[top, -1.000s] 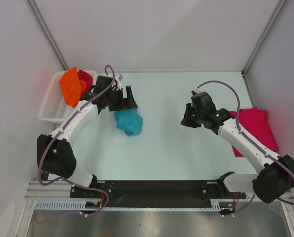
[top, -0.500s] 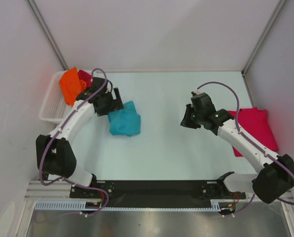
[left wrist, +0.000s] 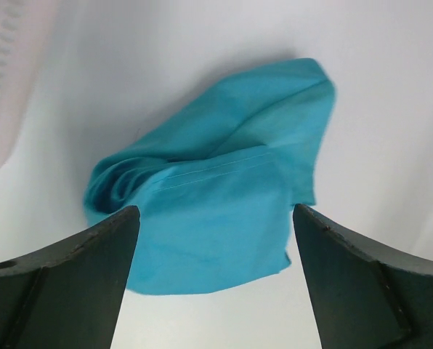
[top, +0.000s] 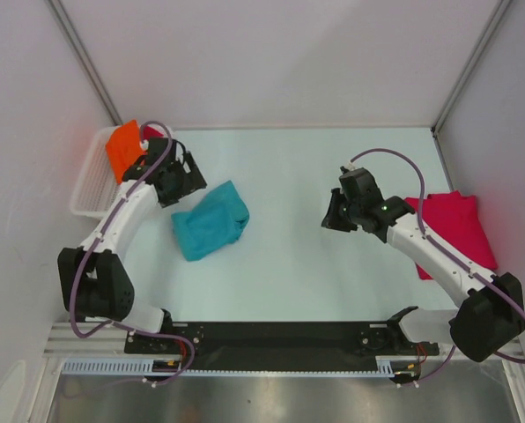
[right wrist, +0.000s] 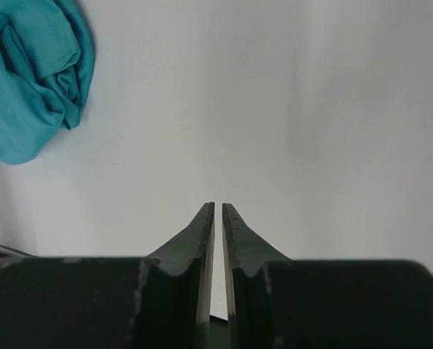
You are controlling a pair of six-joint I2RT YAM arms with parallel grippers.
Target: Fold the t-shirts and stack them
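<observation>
The teal t-shirt (top: 210, 221) lies crumpled on the table left of centre; it also shows in the left wrist view (left wrist: 216, 189) and at the upper left of the right wrist view (right wrist: 31, 73). My left gripper (top: 181, 183) is open and empty, up and to the left of it, next to the basket. The orange t-shirt (top: 122, 148) hangs over the white basket (top: 86, 189), with a bit of a crimson-pink shirt (top: 148, 134) behind it. A crimson-pink t-shirt (top: 456, 225) lies folded at the right. My right gripper (top: 329, 216) is shut and empty above bare table.
The white slatted basket stands at the far left against the enclosure wall. The grey-white enclosure walls close in the table at back, left and right. The right arm's forearm crosses over the folded crimson-pink shirt.
My left gripper has let go of the teal t-shirt and pulled back left toward the basket. The shirt has dropped and spread out on the table. The right arm has barely moved.
</observation>
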